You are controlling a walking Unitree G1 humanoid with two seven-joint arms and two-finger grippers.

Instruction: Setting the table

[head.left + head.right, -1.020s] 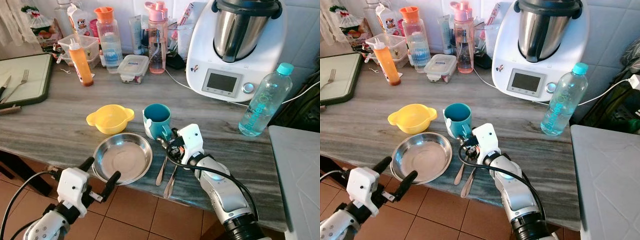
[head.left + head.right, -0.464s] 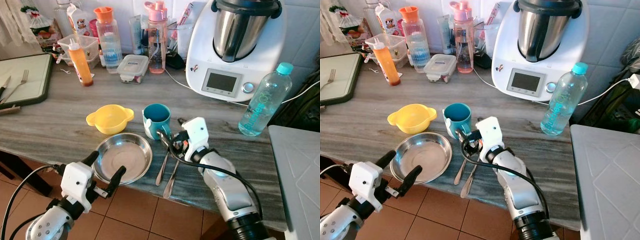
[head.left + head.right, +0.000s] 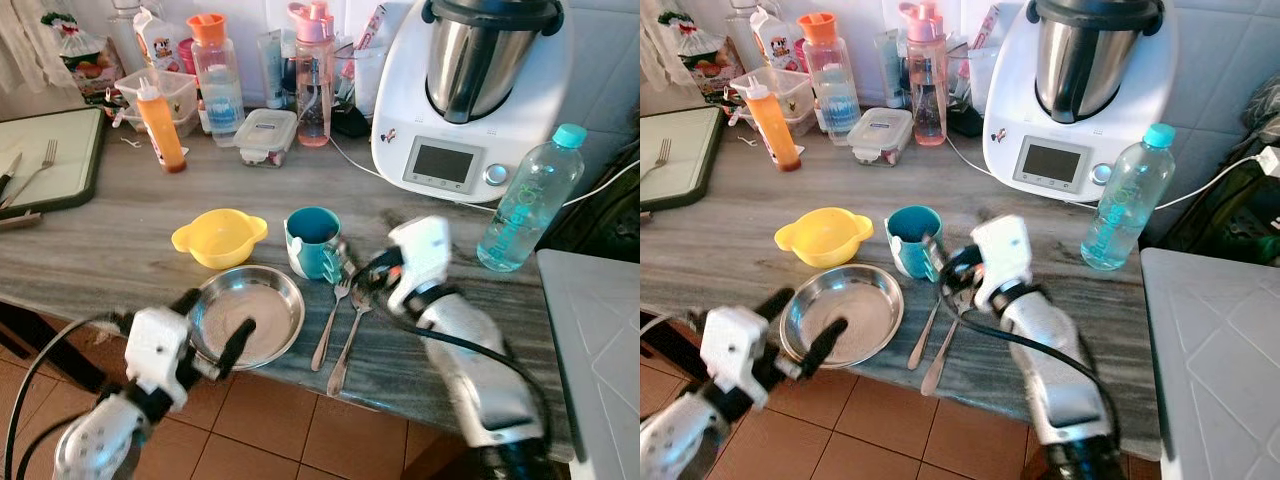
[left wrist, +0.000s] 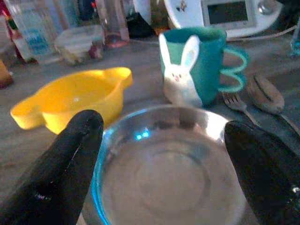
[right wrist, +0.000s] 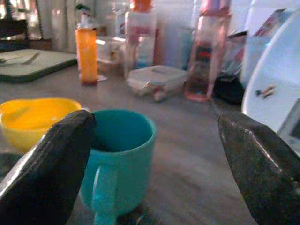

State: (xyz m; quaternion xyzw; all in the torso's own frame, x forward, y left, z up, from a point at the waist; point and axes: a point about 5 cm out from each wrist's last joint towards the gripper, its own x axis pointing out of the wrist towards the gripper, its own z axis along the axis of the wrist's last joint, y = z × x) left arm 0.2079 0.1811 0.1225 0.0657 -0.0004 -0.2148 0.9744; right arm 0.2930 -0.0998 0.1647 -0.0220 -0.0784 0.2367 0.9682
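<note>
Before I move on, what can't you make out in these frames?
- Right gripper: motion-blurred in both eye views; contact with the fork or spoon can't be told.
- Cup base and cutlery: cut off by the right wrist view's edge.
- Plate near rim: cut off in the left wrist view.

A white kitchen machine (image 3: 470, 95) stands at the far right, a clear water bottle (image 3: 530, 200) just right of it, an orange sauce bottle (image 3: 160, 125) far left.
</note>
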